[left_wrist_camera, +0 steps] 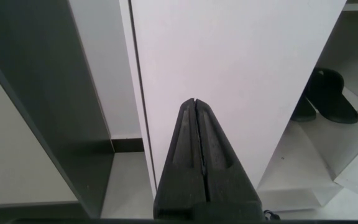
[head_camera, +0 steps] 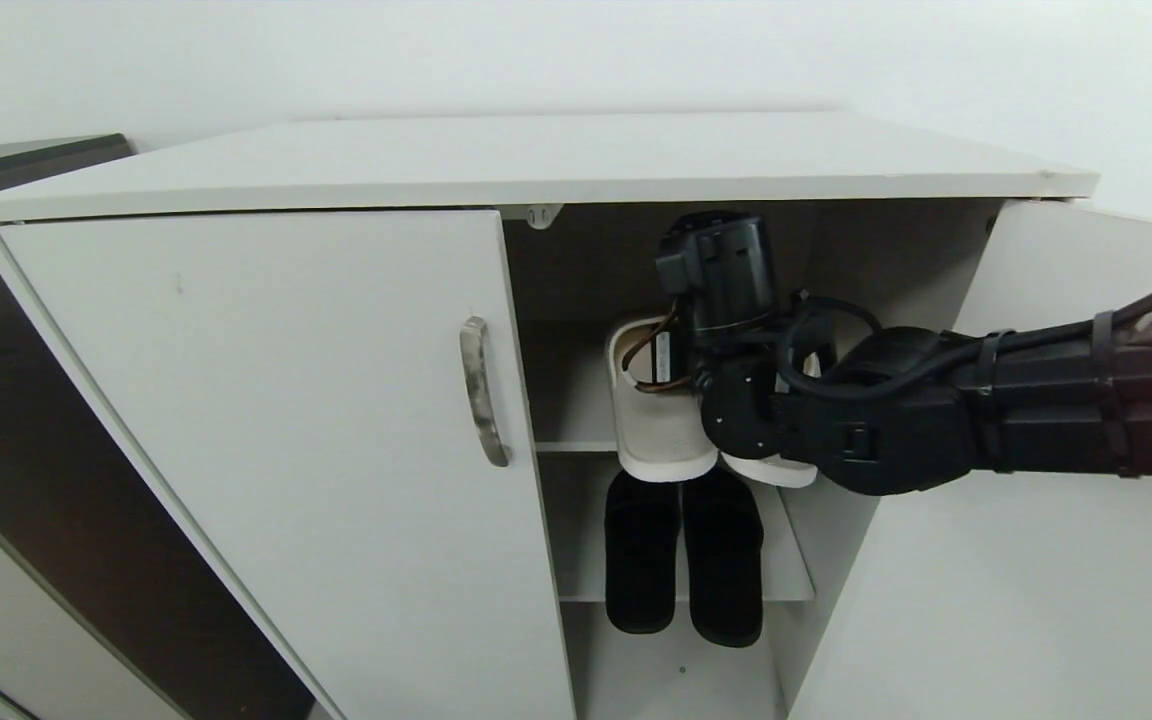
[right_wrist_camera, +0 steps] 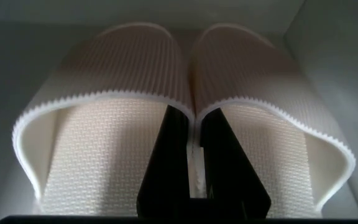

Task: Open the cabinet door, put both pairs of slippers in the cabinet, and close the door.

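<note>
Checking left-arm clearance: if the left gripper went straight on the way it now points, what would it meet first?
Probably the closed left cabinet door: the left gripper, shut, points at its white face. The gap between them is hard to judge.

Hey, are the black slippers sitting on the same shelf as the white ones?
No, the black slippers lie on the lower shelf, while the right gripper holds the white slippers at the upper shelf.

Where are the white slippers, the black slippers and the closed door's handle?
white slippers (head_camera: 651,430): head view, heel half of the left slipper.
black slippers (head_camera: 641,560): head view, middle of the left slipper.
door handle (head_camera: 481,395): head view, middle of the metal bar.
</note>
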{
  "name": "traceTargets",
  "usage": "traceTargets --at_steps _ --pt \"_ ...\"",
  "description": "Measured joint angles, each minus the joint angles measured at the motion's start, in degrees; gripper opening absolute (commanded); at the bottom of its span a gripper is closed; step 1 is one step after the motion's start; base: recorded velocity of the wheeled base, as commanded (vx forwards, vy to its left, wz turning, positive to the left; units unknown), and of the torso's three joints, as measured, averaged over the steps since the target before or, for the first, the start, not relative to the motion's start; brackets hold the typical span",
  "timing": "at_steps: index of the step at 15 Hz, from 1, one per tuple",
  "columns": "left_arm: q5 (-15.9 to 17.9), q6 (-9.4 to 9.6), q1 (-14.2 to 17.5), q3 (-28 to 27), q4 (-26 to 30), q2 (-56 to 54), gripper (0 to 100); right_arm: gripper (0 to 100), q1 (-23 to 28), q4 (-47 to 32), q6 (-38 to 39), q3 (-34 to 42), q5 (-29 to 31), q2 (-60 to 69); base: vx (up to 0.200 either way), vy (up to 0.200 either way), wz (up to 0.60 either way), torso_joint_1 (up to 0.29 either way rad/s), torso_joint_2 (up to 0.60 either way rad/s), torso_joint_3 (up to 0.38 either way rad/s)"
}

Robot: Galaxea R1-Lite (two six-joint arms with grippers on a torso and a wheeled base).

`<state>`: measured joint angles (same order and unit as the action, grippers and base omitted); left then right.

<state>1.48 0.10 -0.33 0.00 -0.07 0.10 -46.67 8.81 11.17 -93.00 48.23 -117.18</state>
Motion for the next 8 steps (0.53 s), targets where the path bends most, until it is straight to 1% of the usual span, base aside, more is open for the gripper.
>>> traceTargets --at_steps 3,8 --pt "0.0 0.0 0.0 0.0 0.0 0.0 0 0 0.7 0.0 -0.7 -2.8 0.0 -1.9 0.0 0.0 0.0 0.0 0.0 0.0" --pt "0.0 0.0 0.0 0.0 0.0 0.0 0 0 1.4 0.0 -0.9 -5.3 0.0 -4.4 0.0 0.0 0.0 0.0 0.0 0.0"
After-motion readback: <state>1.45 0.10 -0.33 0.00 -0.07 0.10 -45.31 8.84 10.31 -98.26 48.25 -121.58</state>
